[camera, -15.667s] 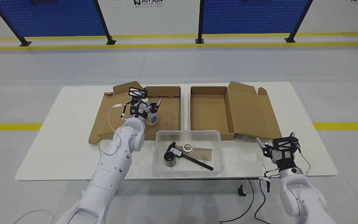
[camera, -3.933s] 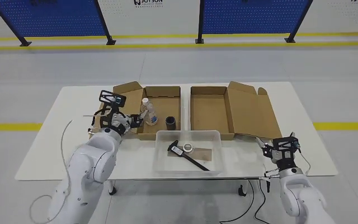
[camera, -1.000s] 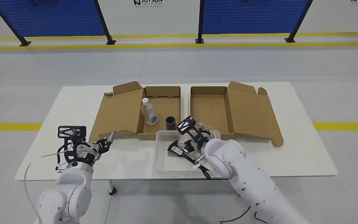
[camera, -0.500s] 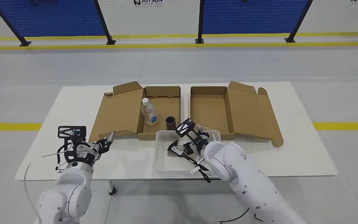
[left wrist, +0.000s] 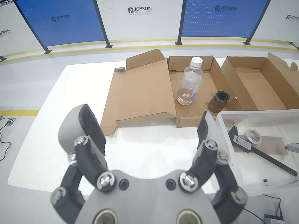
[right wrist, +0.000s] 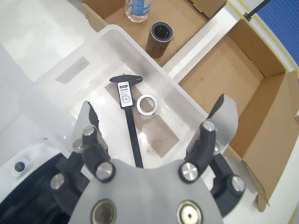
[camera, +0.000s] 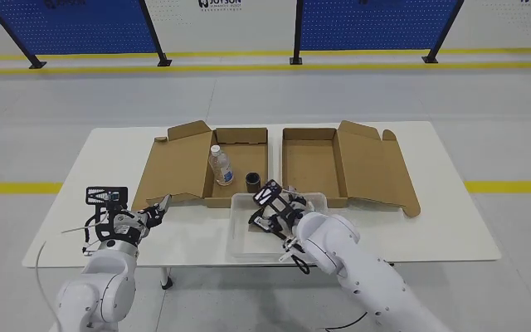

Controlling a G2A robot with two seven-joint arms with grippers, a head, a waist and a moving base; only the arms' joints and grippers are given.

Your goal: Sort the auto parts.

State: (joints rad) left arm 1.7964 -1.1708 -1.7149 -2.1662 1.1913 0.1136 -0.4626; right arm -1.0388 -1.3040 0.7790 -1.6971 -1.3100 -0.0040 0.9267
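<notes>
A clear plastic bin [camera: 234, 228] at the table's front middle holds a black caliper [right wrist: 127, 99] and a silver ring [right wrist: 138, 104]. My right gripper [camera: 274, 207] hovers open over the bin [right wrist: 130, 40], above the caliper and ring, with nothing held. Behind the bin, the left cardboard box [camera: 178, 166] holds a dark metal cylinder [camera: 252, 178] and a clear bottle [camera: 221, 166]. Near the front left of the table my left gripper [camera: 162, 203] is open and empty, facing the box.
The right cardboard box [camera: 311, 166] lies open with a bare floor, its lid flap spread to the right. Bare white table [camera: 415, 232] extends to the right of the bin and in front of the left box.
Over the last second my right gripper has shifted left and slightly toward the front over the bin. The left arm has stayed put. Earlier, the cylinder went from the bin into the left box.
</notes>
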